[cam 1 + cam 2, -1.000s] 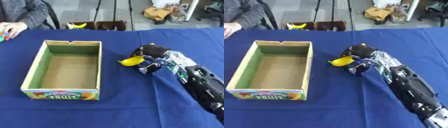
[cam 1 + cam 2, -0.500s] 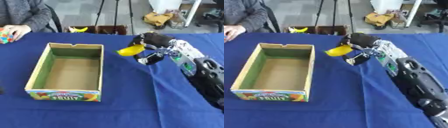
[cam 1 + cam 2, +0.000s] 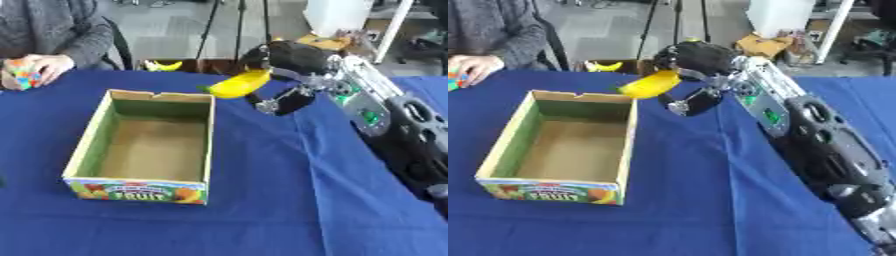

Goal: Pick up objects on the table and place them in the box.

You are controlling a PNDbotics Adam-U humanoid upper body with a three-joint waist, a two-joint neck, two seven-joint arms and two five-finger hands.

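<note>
right hand (image 3: 289, 62): fingers curled round banana (image 3: 236, 84), raised above the table | banana: tip over the far right corner of box (image 3: 208, 145) | box: open, on blue table (image 3: 289, 200) | left hand: unseen

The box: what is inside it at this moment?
The box shows only its bare brown floor and green inner walls. The near wall hides a strip of floor. The banana is above its far right corner, in the right hand.

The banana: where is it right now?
The banana is held in the right hand, raised off the table just beyond the far right corner of the box.
</note>
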